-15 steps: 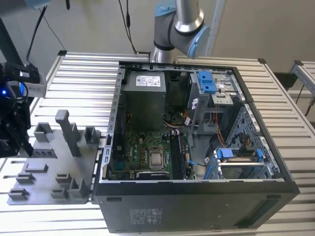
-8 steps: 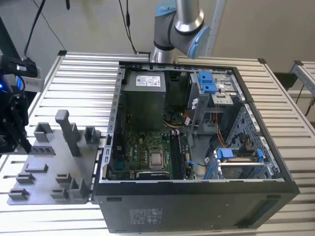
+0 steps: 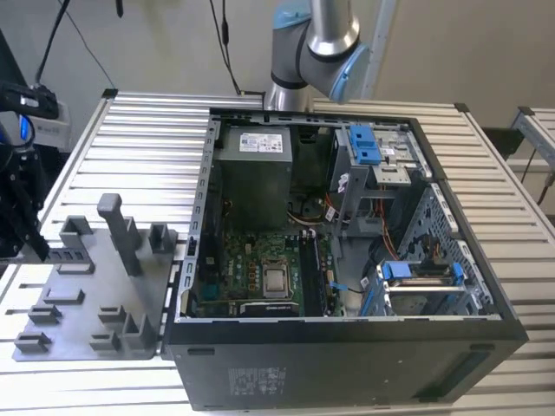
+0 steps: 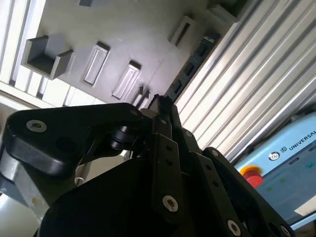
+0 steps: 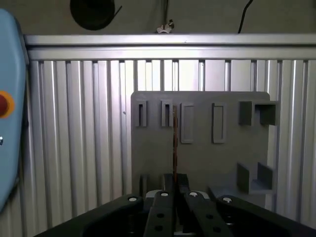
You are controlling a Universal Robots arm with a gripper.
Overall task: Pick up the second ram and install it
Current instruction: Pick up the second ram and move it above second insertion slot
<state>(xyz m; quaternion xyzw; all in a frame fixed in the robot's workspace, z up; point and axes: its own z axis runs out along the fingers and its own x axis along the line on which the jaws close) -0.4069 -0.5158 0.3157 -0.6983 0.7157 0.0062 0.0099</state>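
My gripper (image 5: 175, 178) is shut on the second ram (image 5: 175, 138), a thin dark stick seen edge-on and reaching out from between the fingertips. In the second wrist view the ram (image 4: 195, 59) runs away from the gripper (image 4: 159, 101) as a long dark strip with small chips. Below it lies the grey fixture tray (image 5: 202, 158) with its slots and blocks. In the exterior view the black gripper (image 3: 33, 247) hangs at the exterior view's left edge, over the left end of the tray (image 3: 87, 299). The green motherboard (image 3: 260, 260) lies inside the open computer case (image 3: 347, 347).
The tray's tall upright post (image 3: 117, 230) and smaller holders stand between the gripper and the case. The case wall (image 3: 195, 251) rises beside the tray. A blue teach pendant (image 4: 291, 163) hangs at the edge of the ribbed aluminium table (image 3: 139, 147). The arm's base (image 3: 312, 43) stands behind the case.
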